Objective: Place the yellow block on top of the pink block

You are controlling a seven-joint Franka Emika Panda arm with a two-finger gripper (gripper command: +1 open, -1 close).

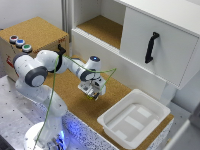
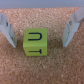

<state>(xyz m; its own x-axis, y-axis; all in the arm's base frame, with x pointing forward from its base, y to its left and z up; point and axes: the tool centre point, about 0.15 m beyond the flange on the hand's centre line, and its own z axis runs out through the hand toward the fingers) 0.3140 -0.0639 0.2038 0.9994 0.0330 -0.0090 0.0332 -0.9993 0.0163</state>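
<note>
Spread wide, the grey-fingered gripper (image 2: 42, 31) hangs over the cork, grasping nothing: its two fingers (image 2: 7, 31) stand on either side of the yellow block, apart from it. From the exterior view the white Franka arm (image 1: 50, 62) reaches from its base at the near edge of the worktop out over the middle. A white cabinet (image 1: 160, 42) with a black handle (image 1: 151, 46) runs along the far edge, and a white rectangular plastic tray (image 1: 132, 120) sits at the corner toward the exterior view's right. The brown cork-surfaced worktop (image 1: 67, 87) carries the small yellow cube-like block with dark letters (image 2: 36, 41), which rests flat on it directly under the gripper. No pink block can be made out.
</note>
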